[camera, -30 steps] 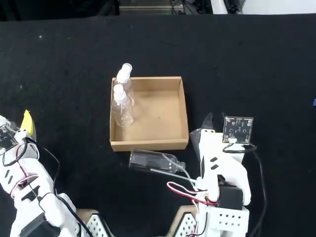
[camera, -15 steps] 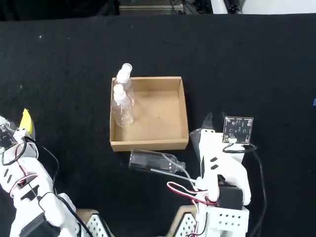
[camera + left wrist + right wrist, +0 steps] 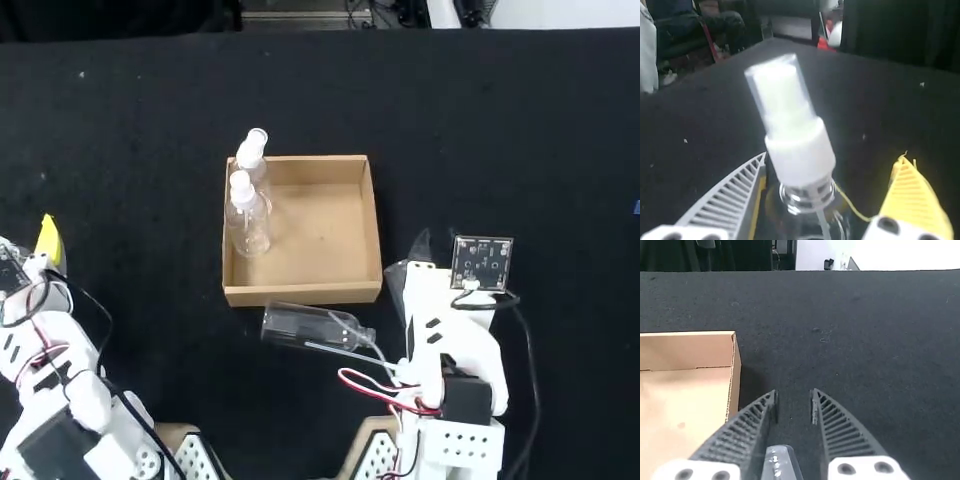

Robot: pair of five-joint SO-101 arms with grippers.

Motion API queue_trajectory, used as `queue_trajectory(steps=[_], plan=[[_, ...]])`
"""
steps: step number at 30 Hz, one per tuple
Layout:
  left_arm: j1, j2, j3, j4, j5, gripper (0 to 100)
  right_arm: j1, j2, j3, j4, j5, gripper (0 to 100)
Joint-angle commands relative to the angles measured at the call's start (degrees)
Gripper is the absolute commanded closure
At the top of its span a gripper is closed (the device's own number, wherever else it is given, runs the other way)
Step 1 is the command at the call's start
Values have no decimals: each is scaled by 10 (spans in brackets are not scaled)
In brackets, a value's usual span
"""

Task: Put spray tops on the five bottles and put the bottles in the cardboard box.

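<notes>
In the left wrist view a clear bottle [image 3: 805,205] with a white spray top [image 3: 792,135] stands between the grey and yellow fingers of my left gripper [image 3: 832,160], which is open around it. In the high view that gripper [image 3: 40,250] is at the table's left edge. The cardboard box [image 3: 350,215] lies in the middle, with two capped bottles [image 3: 247,215] at its left wall. An uncapped bottle [image 3: 308,326] lies on its side in front of the box. My right gripper [image 3: 415,255] is beside the box's right front corner, open a little.
The black table [image 3: 520,130] spreads wide to the right and behind the box. In the right wrist view the box wall [image 3: 734,370] is close beside the fingers, and a clear plastic piece [image 3: 776,462] sits low between them.
My left arm has shifted slightly towards the left edge. The right arm, the box and the other bottles have not moved.
</notes>
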Motion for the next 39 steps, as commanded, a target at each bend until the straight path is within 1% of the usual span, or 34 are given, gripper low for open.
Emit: queue_trajectory(steps=[1,8,19,25,34,36,39], plan=[[1,3,-1,-30,0,648,10,-56,-3,-4,0,902],[3,5,-2,1,0,648,10,-56,-3,-3,1,902],[3,6,6,2,0,649,10,-56,-3,-3,1,902],[3,5,15,1,0,763,10,-56,-3,-3,2,902],[3,-1,16,-2,4,776,10,-56,-3,-4,2,902],[3,-1,15,-3,4,821,10,-56,-3,-4,2,902],[4,-1,15,-3,4,926,10,-56,-3,-4,2,902]])
